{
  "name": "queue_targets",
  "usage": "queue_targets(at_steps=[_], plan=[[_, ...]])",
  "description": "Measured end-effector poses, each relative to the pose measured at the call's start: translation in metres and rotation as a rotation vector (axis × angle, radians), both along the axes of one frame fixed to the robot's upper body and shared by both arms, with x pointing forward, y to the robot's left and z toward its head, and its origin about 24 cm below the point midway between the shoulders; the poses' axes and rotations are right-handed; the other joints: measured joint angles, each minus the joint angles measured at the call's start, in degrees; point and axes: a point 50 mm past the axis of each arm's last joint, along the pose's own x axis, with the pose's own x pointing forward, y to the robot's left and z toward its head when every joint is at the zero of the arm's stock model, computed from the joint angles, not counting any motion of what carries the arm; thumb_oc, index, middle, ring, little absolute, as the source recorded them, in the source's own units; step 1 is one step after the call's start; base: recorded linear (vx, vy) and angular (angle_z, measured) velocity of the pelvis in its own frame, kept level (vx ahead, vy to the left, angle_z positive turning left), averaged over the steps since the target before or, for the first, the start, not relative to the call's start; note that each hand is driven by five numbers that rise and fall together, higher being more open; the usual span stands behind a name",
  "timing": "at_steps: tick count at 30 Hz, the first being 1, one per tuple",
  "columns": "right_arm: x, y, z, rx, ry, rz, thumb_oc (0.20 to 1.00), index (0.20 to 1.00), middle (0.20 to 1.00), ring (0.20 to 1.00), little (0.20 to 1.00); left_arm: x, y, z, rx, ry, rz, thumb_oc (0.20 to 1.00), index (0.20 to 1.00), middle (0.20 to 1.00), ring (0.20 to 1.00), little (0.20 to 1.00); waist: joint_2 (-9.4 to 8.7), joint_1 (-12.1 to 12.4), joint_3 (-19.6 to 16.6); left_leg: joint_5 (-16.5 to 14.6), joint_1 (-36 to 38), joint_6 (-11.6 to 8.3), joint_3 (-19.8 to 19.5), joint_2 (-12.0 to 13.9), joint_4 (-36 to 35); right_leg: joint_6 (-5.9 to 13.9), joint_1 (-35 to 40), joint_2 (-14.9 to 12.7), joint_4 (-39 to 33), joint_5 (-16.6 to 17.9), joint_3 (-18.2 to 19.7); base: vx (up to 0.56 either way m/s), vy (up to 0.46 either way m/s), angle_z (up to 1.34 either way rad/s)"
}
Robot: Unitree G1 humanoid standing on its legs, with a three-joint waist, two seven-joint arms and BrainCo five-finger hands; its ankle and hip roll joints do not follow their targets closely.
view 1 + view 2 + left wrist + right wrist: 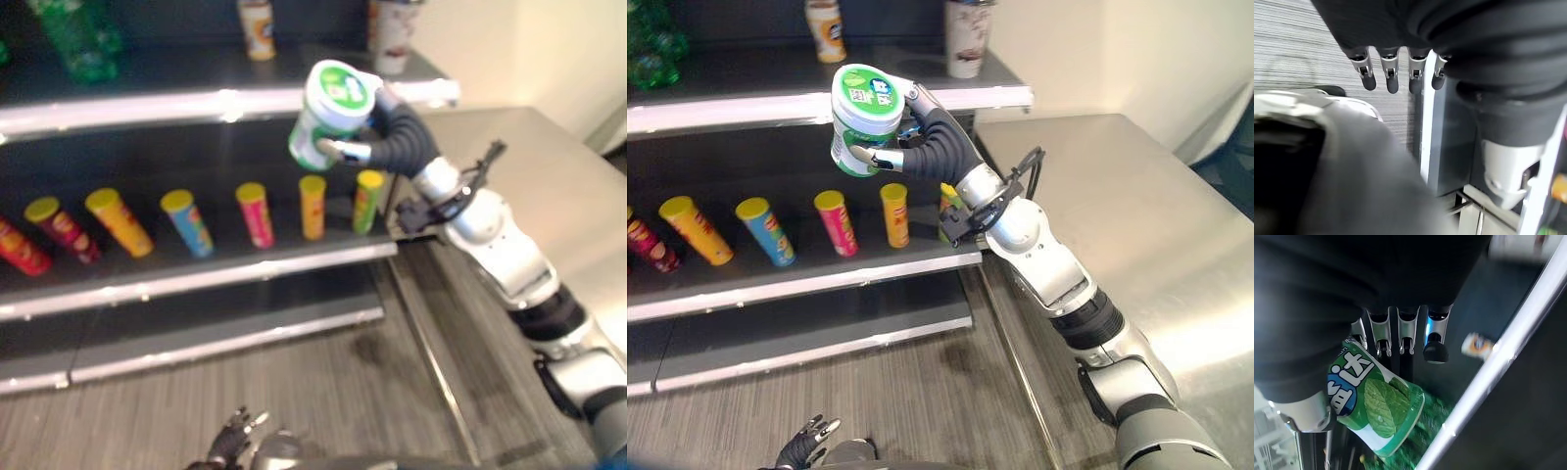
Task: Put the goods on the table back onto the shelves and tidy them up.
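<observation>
While raised in front of the shelving, right hand (pixel 911 147) curled around a green-and-white tub (pixel 862 117), thumb on the near side of the tub and fingers (pixel 1436 340) wrapped behind it. Tub held in the air, tilted, lid facing up toward the camera, level with the front edge of the upper shelf (pixel 754 108) and just forward of it. Not resting on any surface. Mint-leaf picture on the tub's side, seen from the right wrist view.

On the upper shelf: a green bottle (pixel 73 39) at the far left, a small pale bottle (pixel 826 31) near the middle, a tall cup (pixel 965 37) toward the right end.

On the middle shelf (pixel 803 274), a row of tall snack tubes with yellow lids, standing upright and apart from one another: dark red (pixel 61 229), yellow (pixel 120 222), blue (pixel 188 223), pink (pixel 255 214), orange (pixel 313 207), and a green-and-yellow one (pixel 366 201) partly behind the right arm.

To the right of the shelving, a bare steel table (pixel 1136 215).

Left hand (pixel 808 441) low at the bottom edge, above a grey striped floor (pixel 323 382), holding nothing, fingers (pixel 1391 76) loosely extended in a row in the left wrist view.
</observation>
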Motion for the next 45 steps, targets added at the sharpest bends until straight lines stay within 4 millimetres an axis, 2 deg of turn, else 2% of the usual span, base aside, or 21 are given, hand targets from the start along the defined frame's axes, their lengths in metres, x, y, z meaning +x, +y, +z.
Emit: queue_targets(at_steps=[2, 3, 6, 9, 10, 11, 12, 13, 15, 16, 18, 19, 20, 21, 25, 31, 37, 45], plan=[[-0.001, 0.002, 0.001, -0.003, -0.003, 0.008, 0.2, 0.2, 0.2, 0.2, 0.2, 0.002, 0.0, 0.001, 0.007, -0.003, -0.018, 1.0, 1.0, 1.0, 1.0, 1.0, 0.5, 0.14, 0.32, 0.06, 0.14, 0.18, -0.19, 0.42, -0.07, 0.15, -0.52, 0.04, 0.4, 0.45, 0.23, 0.04, 0.309, 0.07], [0.001, 0.008, 0.005, -0.008, -0.007, 0.016, 0.2, 0.2, 0.2, 0.2, 0.2, 0.004, 0.008, 0.002, 0.028, -0.001, -0.023, 1.0, 1.0, 1.0, 1.0, 1.0, -0.08, 0.21, 0.0, -0.49, 0.69, 1.01, -0.32, -0.66, -0.27, 0.53, -0.69, -0.01, 0.56, 3.31, 1.1, 0.03, 0.281, -0.08], [0.002, 0.012, 0.011, -0.012, -0.021, 0.019, 0.2, 0.2, 0.2, 0.2, 0.2, 0.005, 0.007, 0.003, 0.028, -0.012, -0.027, 1.0, 1.0, 1.0, 1.0, 1.0, 1.1, -0.02, 0.01, -0.5, 3.01, 1.66, 0.24, -1.38, -1.71, 0.56, -0.76, -1.42, 3.65, 3.68, 1.77, 0.03, 0.255, -0.06], [0.008, 0.012, 0.006, -0.048, -0.001, -0.001, 0.2, 0.2, 0.2, 0.2, 0.2, 0.005, -0.001, 0.001, 0.006, -0.013, -0.029, 1.0, 1.0, 1.0, 1.0, 1.0, 4.12, -2.03, 0.61, -0.62, 5.31, 3.14, -1.54, -1.79, -2.39, -0.05, -1.85, -2.88, 11.0, 3.6, 4.99, 0.01, 0.114, 0.32], [0.012, 0.01, 0.003, -0.056, 0.015, -0.019, 0.2, 0.2, 0.2, 0.2, 0.2, 0.006, -0.001, 0.001, 0.005, -0.017, -0.033, 1.0, 1.0, 1.0, 1.0, 1.0, 4.61, -2.14, 0.23, -1.28, 5.3, 4.2, -2.73, -2.06, -2.53, 0.67, -2.61, -2.66, 11.99, 2.78, 6.42, 0.04, 0.104, 0.31], [0.017, 0.005, 0.004, -0.06, 0.027, -0.037, 0.2, 0.2, 0.2, 0.2, 0.2, 0.01, -0.001, 0.002, 0.006, -0.026, -0.035, 1.0, 1.0, 1.0, 1.0, 1.0, 5.06, -2.1, 0.19, -1.23, 5.26, 5.2, -3.54, -2.07, -3.14, 1.12, -4.22, -1.41, 13.55, 0.49, 10.57, 0.05, 0.042, 0.76], [0.028, -0.007, 0.004, -0.078, 0.049, -0.1, 0.2, 0.2, 0.2, 0.2, 0.2, 0.016, -0.003, 0.003, 0.004, -0.04, -0.039, 1.0, 1.0, 1.0, 1.0, 1.0, 5.86, -3.6, 0.51, -0.3, 4.64, 5.6, -6.96, -2.01, -3.86, 2.14, -5.65, 2.73, 11.08, -1.32, 16.44, 0.08, 0.043, 1.12], [0.037, -0.015, 0.004, -0.089, 0.07, -0.146, 0.2, 0.2, 0.2, 0.2, 0.2, 0.018, -0.004, 0.003, 0.002, -0.045, -0.041, 1.0, 1.0, 1.0, 1.0, 1.0, 5.8, -5.01, 0.4, 0.29, 3.88, 5.77, -9.85, -2.32, -4.19, 2.57, -5.75, 4.66, 5.85, -1.38, 18.78, 0.05, 0.008, 1.37], [0.048, -0.022, 0.005, -0.076, 0.114, -0.189, 0.2, 0.2, 0.2, 0.2, 0.2, 0.019, -0.005, 0.003, -0.001, -0.046, -0.041, 1.0, 1.0, 1.0, 1.0, 1.0, 4.62, -5.37, -0.15, 0.7, 3.76, 5.99, -11.72, -3.86, -5.61, 3.1, -7.89, 5.3, -1.76, 0.06, 19.5, 0.03, -0.034, 0.78], [0.052, -0.025, 0.004, -0.071, 0.133, -0.203, 0.2, 0.2, 0.2, 0.2, 0.2, 0.016, -0.001, 0.002, 0.007, -0.036, -0.04, 1.0, 1.0, 1.0, 1.0, 1.0, 3.59, -5.47, -0.56, 1.04, 3.43, 5.86, -12.9, -4.41, -5.77, 2.94, -8.5, 5.4, -3.4, 0.99, 20.45, 0.06, -0.06, 0.77], [0.073, -0.039, -0.001, -0.088, 0.2, -0.292, 0.2, 0.2, 0.2, 0.2, 0.2, 0.004, 0.001, 0.0, 0.009, 0.002, -0.036, 1.0, 1.0, 1.0, 1.0, 1.0, 0.17, -5.59, -2.45, 1.62, 3.69, 4.7, -14.66, -6.89, -6.53, 2.19, -9.54, 4.01, -2.46, 2.91, 19.35, 0.07, -0.047, 0.85], [0.08, -0.046, -0.003, -0.098, 0.23, -0.333, 0.2, 0.2, 0.2, 0.2, 0.2, -0.002, 0.002, -0.002, 0.013, 0.02, -0.025, 1.0, 1.0, 1.0, 1.0, 1.0, -0.47, -4.81, -3.6, 1.6, 4.42, 3.98, -15.14, -7.19, -6.97, 3.2, -9.55, 3.77, -2.96, 4.22, 18.93, 0.08, -0.05, 0.47], [0.077, -0.046, 0.004, -0.114, 0.206, -0.326, 0.2, 0.2, 0.2, 0.2, 0.2, -0.015, 0.001, -0.003, 0.01, 0.05, -0.019, 1.0, 1.0, 1.0, 1.0, 1.0, -0.18, -4.2, -4.67, 1.82, 4.11, 2.3, -15.72, -5.67, -7.05, 3.06, -9.0, 5.37, -4.8, 4.58, 18.45, 0.06, -0.051, 0.15], [0.074, -0.042, 0.007, -0.109, 0.195, -0.301, 0.2, 0.2, 0.2, 0.2, 0.2, -0.018, -0.002, -0.004, 0.001, 0.058, -0.011, 1.0, 1.0, 1.0, 1.0, 1.0, -0.11, -3.72, -4.74, 1.62, 3.89, 1.7, -15.75, -4.92, -7.06, 2.65, -8.68, 6.04, -5.04, 4.8, 18.33, 0.07, -0.061, 0.05], [0.082, -0.045, -0.001, -0.178, 0.238, -0.315, 0.2, 0.2, 0.2, 0.2, 0.2, -0.014, -0.003, -0.004, 0.002, 0.047, -0.013, 1.0, 1.0, 1.0, 1.0, 1.0, 0.34, -3.48, -5.52, 1.1, 3.37, 0.35, -15.97, -2.9, -5.97, 1.24, -8.22, 7.97, -4.73, 4.89, 17.11, 0.02, -0.019, 0.04], [0.088, -0.056, -0.003, -0.203, 0.261, -0.354, 0.2, 0.2, 0.2, 0.2, 0.2, -0.008, -0.007, -0.004, -0.003, 0.028, -0.005, 1.0, 1.0, 1.0, 1.0, 1.0, 0.48, -3.44, -5.95, 0.88, 3.19, -0.06, -16.09, -2.21, -6.06, 0.71, -8.24, 8.55, -4.72, 4.55, 16.9, 0.0, -0.002, 0.01], [0.096, -0.062, -0.01, -0.234, 0.306, -0.398, 0.2, 0.2, 0.2, 0.2, 0.2, -0.009, -0.005, -0.004, 0.005, 0.026, 0.016, 1.0, 1.0, 1.0, 1.0, 1.0, -0.17, -3.27, -6.69, 0.27, 2.99, -0.2, -16.45, -2.26, -5.96, 0.3, -8.23, 8.46, -4.74, 4.01, 16.75, 0.01, -0.006, 0.02], [0.1, -0.066, -0.012, -0.25, 0.319, -0.427, 0.2, 0.2, 0.2, 0.2, 0.2, -0.014, -0.004, -0.004, 0.006, 0.033, 0.036, 1.0, 1.0, 1.0, 1.0, 1.0, 0.1, -2.42, -8.03, 0.23, 1.9, -0.08, -17.54, -2.08, -5.85, 0.26, -8.54, 8.52, -4.73, 3.75, 15.58, 0.02, -0.003, 0.07]])
